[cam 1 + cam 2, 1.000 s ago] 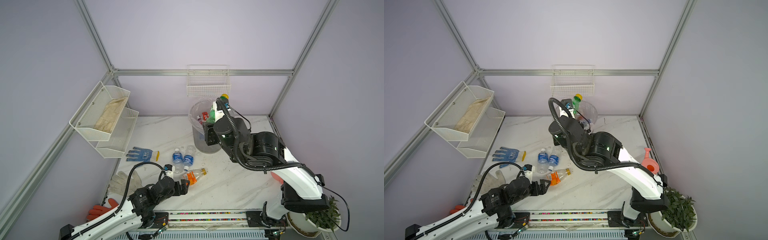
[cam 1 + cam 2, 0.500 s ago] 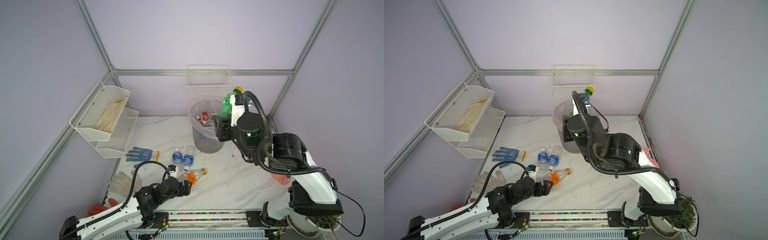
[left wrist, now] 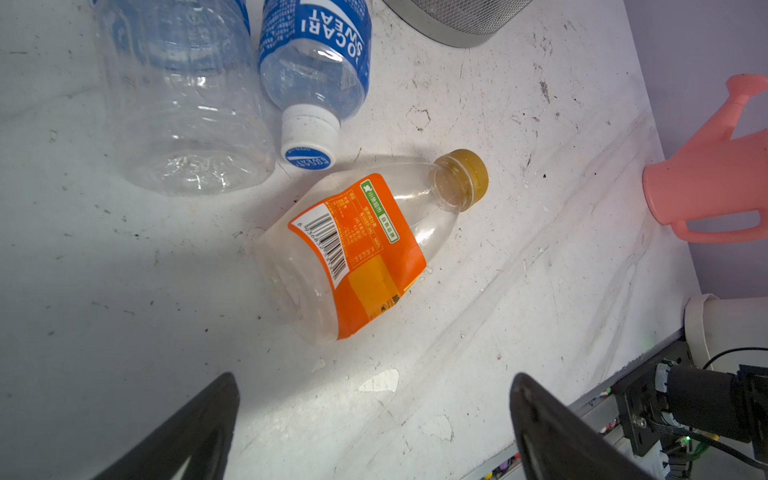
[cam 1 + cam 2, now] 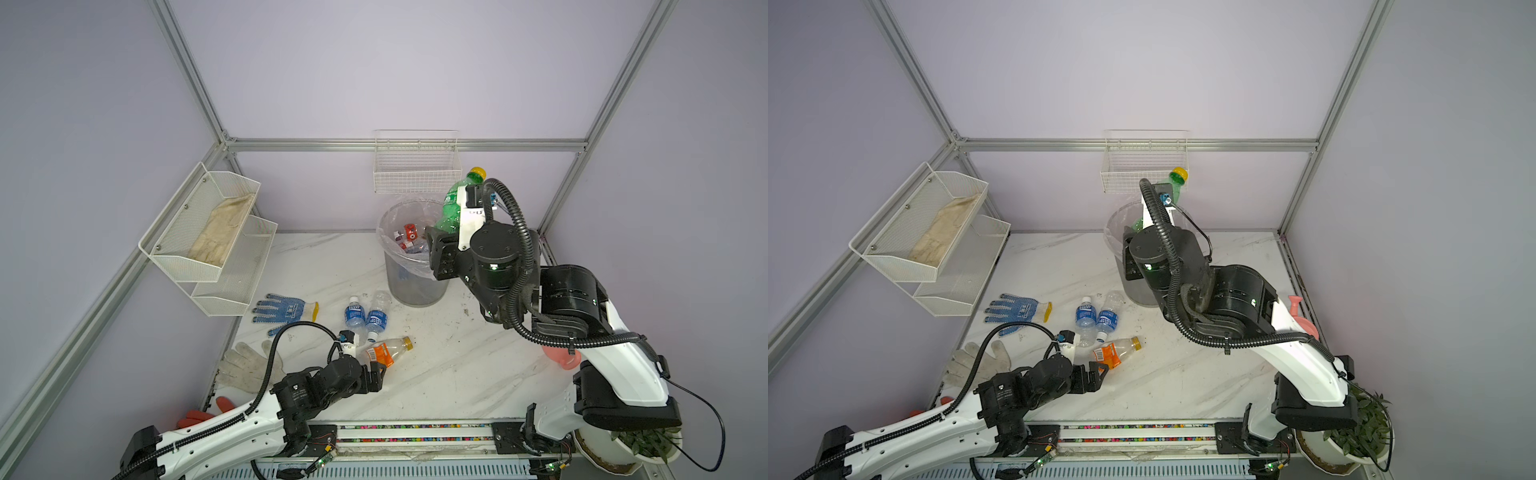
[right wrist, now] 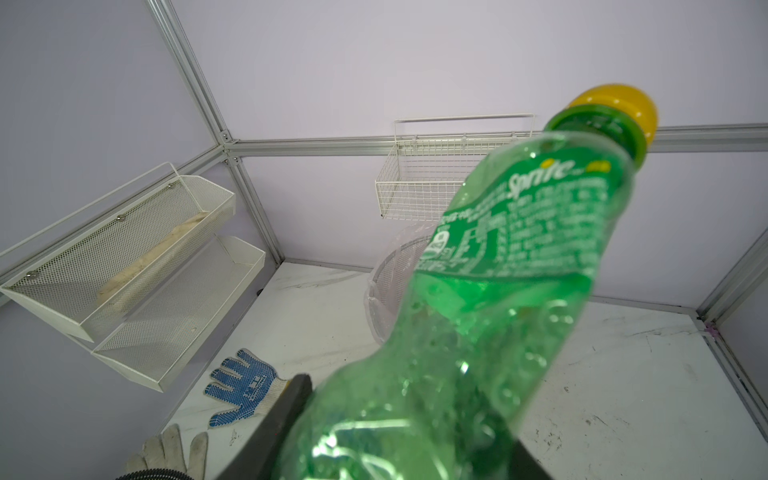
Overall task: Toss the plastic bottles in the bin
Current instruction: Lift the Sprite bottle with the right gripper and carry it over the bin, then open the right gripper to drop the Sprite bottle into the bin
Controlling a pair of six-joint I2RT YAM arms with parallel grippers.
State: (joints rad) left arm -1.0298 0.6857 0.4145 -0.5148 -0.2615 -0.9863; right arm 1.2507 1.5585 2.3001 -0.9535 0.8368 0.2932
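Found the right gripper (image 5: 407,440) pinching the green bottle (image 4: 451,205) by its lower body, cap up, long axis tilted toward the upper right of a top view. Placed that bottle high at the right edge of the rim of the bin (image 4: 409,286), near frame centre. Could not confirm its base as fully over the opening from the top views. Judged a release to need the base inside the rim line first. Found the left gripper (image 3: 374,386) spread wide and empty, low at lower centre in both top views, just short of the orange bottle (image 4: 388,351). Noted this bottle lying flat just above the jaws in the frame, base at left, cap at right, axis oblique to the jaw gap. Judged the left arm the nearer for it and for the two blue bottles (image 4: 377,320) just beyond.
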